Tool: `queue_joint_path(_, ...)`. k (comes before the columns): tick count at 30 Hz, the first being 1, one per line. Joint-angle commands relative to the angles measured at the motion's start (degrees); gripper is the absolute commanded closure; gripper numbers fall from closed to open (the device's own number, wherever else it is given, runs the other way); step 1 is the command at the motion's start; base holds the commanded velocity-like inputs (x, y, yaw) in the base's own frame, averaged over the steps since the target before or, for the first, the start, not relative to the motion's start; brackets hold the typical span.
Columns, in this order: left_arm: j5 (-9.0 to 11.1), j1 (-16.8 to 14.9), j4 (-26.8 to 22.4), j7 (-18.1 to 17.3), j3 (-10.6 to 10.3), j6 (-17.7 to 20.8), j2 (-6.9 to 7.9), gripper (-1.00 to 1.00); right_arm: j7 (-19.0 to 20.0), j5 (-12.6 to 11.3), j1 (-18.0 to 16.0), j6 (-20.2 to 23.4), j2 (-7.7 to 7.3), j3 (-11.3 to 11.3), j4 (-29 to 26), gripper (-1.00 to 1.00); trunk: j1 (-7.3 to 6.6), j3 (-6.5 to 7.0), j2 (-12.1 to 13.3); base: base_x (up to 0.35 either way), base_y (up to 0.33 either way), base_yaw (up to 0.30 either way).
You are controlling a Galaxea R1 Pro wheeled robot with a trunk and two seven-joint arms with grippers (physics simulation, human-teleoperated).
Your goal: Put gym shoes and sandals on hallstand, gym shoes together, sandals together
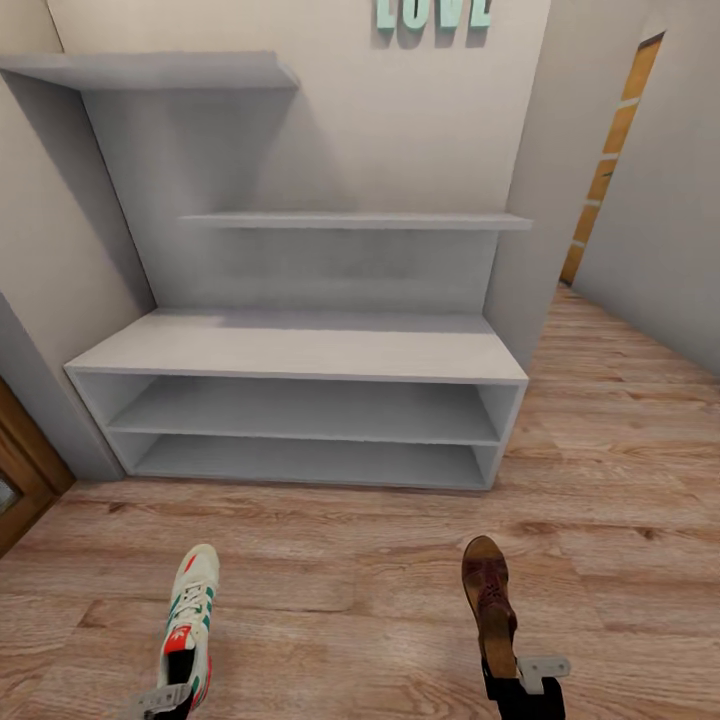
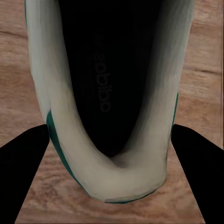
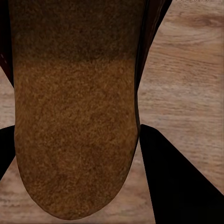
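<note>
Our left gripper (image 1: pixel 165 698) clamped a white, green-striped lace-up gym shoe (image 1: pixel 190 620) by the heel; the right gripper (image 1: pixel 520 680) apparently pinched a dark brown leather sandal (image 1: pixel 490 605). Both awaited carrying onto the pale grey hallstand (image 1: pixel 300 345) ahead.

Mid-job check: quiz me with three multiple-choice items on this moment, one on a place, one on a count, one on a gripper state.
1. Where is the gym shoe?
A. on the hallstand top
B. at the left gripper, above the floor
C. on a wall shelf

2. How many open shelf levels does the hallstand have under its top?
A. two
B. four
C. none

3. What is the right gripper doing?
A. hanging open with nothing in it
B. gripping a gym shoe
C. holding the sandal at its heel

Key: 1 B, the left gripper has its heel between the fingers; 2 A, two levels show; 3 C, the fingers flank the sandal's tan footbed in the right wrist view.
</note>
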Motion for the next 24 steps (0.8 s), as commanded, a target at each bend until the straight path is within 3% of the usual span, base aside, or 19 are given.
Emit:
queue_joint_path(1,-1.3,-2.09,-0.13,0.27,-0.06,2.9,-1.13,1.0,0.09,0.44,-0.04,-0.21,-0.01,-0.49,-0.02,1.0,-0.01,-0.05,-0.02,0.0,0.0,0.0)
queue_joint_path(7,-4.27,-8.76,-0.3,2.16,-1.64,13.14,-2.63,1.0,0.03,0.44,-0.04,-0.23,-0.19,-0.58,-0.29,1.0,-0.01,-0.05,-0.02,0.0,0.0,0.0)
queue_joint_path(9,-5.02,-12.26,-0.33,2.8,-1.91,17.27,-3.21,1.0,0.03,0.44,-0.04,-0.22,-0.32,-0.61,-0.33,1.0,-0.01,-0.05,-0.02,0.0,0.0,0.0)
queue_joint_path(10,-5.51,-16.05,-0.32,3.07,-2.07,21.33,-3.96,1.0,0.02,0.44,-0.04,-0.18,-0.38,-0.64,-0.38,1.0,-0.01,-0.05,-0.02,0.0,0.0,0.0)
queue_joint_path(11,-5.65,-17.93,-0.35,3.13,-2.15,23.46,-4.27,1.0,0.02,0.44,-0.04,-0.17,-0.41,-0.67,-0.47,1.0,-0.01,-0.05,-0.02,0.0,0.0,0.0)
queue_joint_path(13,-5.92,-25.67,-0.32,3.8,-5.07,33.29,-5.51,1.0,-0.01,0.38,-0.04,-0.11,-0.54,-0.71,-2.39,1.0,-0.01,-0.05,-0.02,0.0,0.0,0.0)
queue_joint_path(16,-5.84,-30.97,-0.32,7.06,-8.24,39.92,-5.8,1.0,-0.12,0.33,-0.04,0.06,-0.93,-0.72,-3.98,1.0,-0.01,-0.05,-0.02,0.0,0.0,0.0)
queue_joint_path(24,-5.82,-33.12,-0.09,8.69,-8.99,41.66,-5.7,1.0,-0.15,0.32,-0.04,0.11,-1.34,-0.72,-4.47,1.0,-0.01,-0.05,-0.02,0.0,0.0,0.0)
